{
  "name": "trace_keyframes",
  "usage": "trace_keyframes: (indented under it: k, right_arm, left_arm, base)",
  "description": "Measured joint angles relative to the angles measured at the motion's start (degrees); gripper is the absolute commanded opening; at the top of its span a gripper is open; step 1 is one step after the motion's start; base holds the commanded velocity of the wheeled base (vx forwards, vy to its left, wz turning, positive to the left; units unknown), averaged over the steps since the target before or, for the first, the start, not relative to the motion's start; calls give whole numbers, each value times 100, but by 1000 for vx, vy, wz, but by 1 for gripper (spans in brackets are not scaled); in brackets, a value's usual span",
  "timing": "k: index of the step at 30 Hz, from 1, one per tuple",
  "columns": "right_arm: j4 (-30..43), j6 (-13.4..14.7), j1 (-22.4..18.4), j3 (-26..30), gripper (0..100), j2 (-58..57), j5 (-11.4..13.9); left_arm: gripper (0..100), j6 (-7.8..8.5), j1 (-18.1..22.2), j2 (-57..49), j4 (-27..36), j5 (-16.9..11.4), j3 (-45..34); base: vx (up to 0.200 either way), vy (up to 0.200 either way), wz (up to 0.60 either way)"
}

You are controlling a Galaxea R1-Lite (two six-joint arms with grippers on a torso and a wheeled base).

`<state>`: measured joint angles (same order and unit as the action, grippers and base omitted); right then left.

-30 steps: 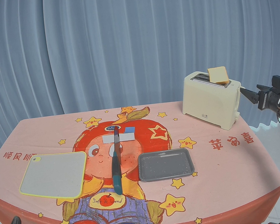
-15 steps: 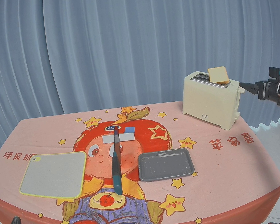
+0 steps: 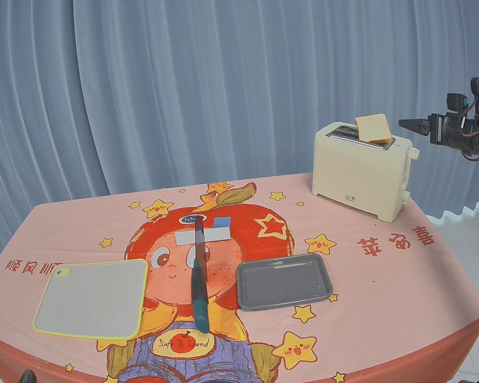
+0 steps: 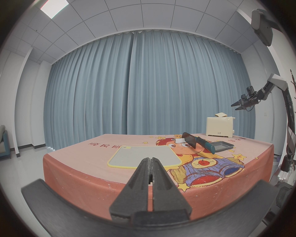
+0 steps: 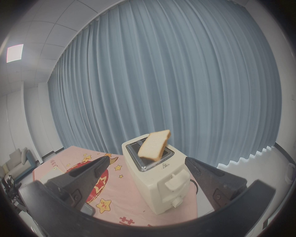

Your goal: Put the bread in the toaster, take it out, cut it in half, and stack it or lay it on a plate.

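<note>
A bread slice stands tilted in one slot of the cream toaster, mostly above the rim. Lifting it out, halving it and plating it appear to remain. The right gripper hangs wide open just right of the toaster, level with the bread and apart from it. The knife, cutting board and grey plate lie mid-table. The left gripper is closed and empty, low off the table's near left corner

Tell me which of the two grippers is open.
The right gripper, held near the toaster: its fingers stand wide apart. The left gripper, low by the table's near edge, has its fingers pressed together.
</note>
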<state>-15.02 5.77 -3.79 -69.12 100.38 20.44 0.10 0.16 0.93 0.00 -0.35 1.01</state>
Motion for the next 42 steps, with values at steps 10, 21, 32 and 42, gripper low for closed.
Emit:
trace_keyframes:
  k: [10,21,32,42]
  right_arm:
    - [51,261,-9,-973,100,883,185]
    - [57,731,18,-2200,100,1742,208]
    - [77,800,79,-3046,100,2533,158]
    - [79,805,126,-3265,100,2859,137]
  left_arm:
    - [0,0,0,0,0,2,0]
    - [0,0,0,0,0,0,0]
    - [0,0,0,0,0,2,0]
    - [0,0,0,0,0,0,0]
  base:
    - [0,0,0]
    - [0,0,0]
    - [0,0,0]
    - [0,0,0]
